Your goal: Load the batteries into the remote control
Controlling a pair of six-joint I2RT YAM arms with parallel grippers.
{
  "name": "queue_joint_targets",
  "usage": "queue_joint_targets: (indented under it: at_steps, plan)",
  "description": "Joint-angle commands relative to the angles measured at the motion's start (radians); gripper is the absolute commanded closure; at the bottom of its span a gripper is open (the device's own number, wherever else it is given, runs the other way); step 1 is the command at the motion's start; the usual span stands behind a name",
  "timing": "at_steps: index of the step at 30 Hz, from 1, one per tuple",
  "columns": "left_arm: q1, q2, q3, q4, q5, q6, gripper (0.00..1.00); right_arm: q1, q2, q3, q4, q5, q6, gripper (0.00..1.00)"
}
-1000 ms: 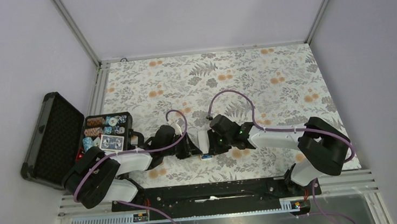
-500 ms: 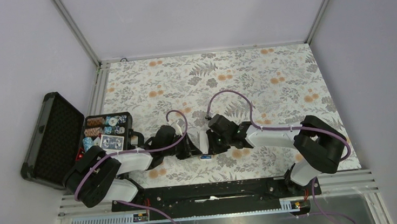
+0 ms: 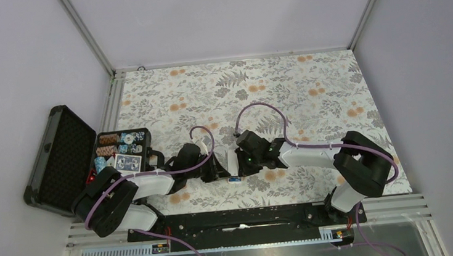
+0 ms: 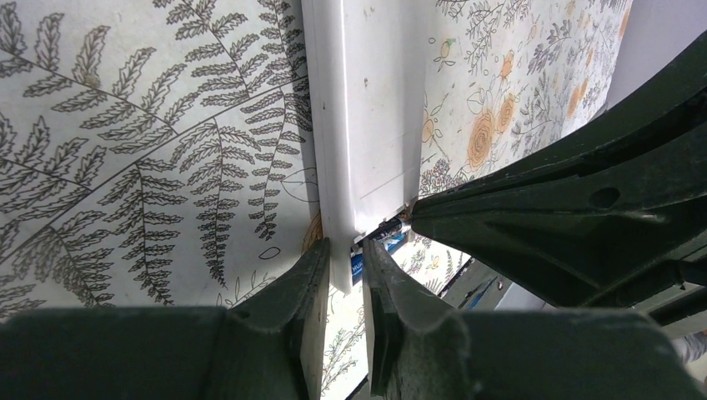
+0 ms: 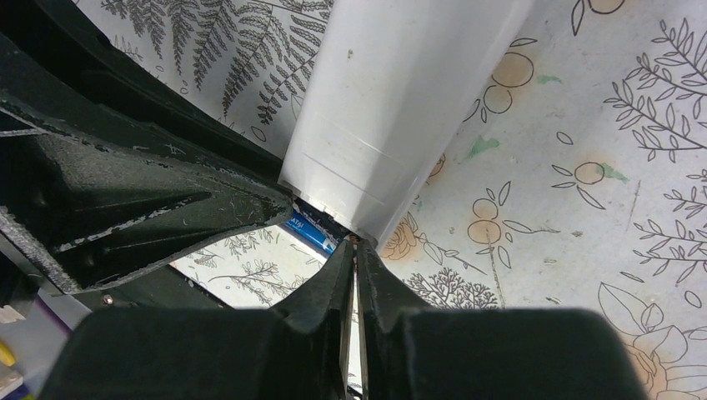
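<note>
Where the arms meet: the left pincer (image 4: 343, 252) and the right pincer (image 5: 355, 248) come nose to nose low over the tabletop (image 3: 307, 84), near its near edge.
Left pincer: pressed onto the remote control (image 4: 375, 100), one finger on each side of a long white edge at the handset's near end.
Right pincer: fingers drawn almost together with only a thin slit between them. The tips sit at the corner of the remote's near end, and I cannot tell whether anything is caught in the slit.
Remote control: a narrow white bar between the two pincers, running away from the arm bases, its plain white surfaces turned to both wrist cameras.
Blue battery (image 5: 310, 232): peeks out just under the remote's near end, beside the tips of both pincers. I cannot tell whether it sits in the bay or lies on the tabletop.
Second battery: cannot be made out.
Tabletop: a floral and fern print in grey and orange.
Black case (image 3: 59, 158): lies open at the left edge, well apart from the remote.
Poker chips (image 3: 117, 139): stand in rows in the case's tray, with a deck of cards (image 3: 129, 163) just beside them.
</note>
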Motion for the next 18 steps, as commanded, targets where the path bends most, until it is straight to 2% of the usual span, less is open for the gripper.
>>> queue_joint_targets:
  at_steps: [1, 18]
  plan:
    - [-0.017, 0.007, 0.041, 0.069, 0.029, -0.008, 0.79, 0.033, 0.045, 0.041, -0.029, 0.024, -0.018, 0.90]
    - [-0.019, 0.001, 0.038, 0.080, 0.030, -0.017, 0.79, 0.123, 0.167, 0.199, -0.243, 0.178, -0.121, 0.95]
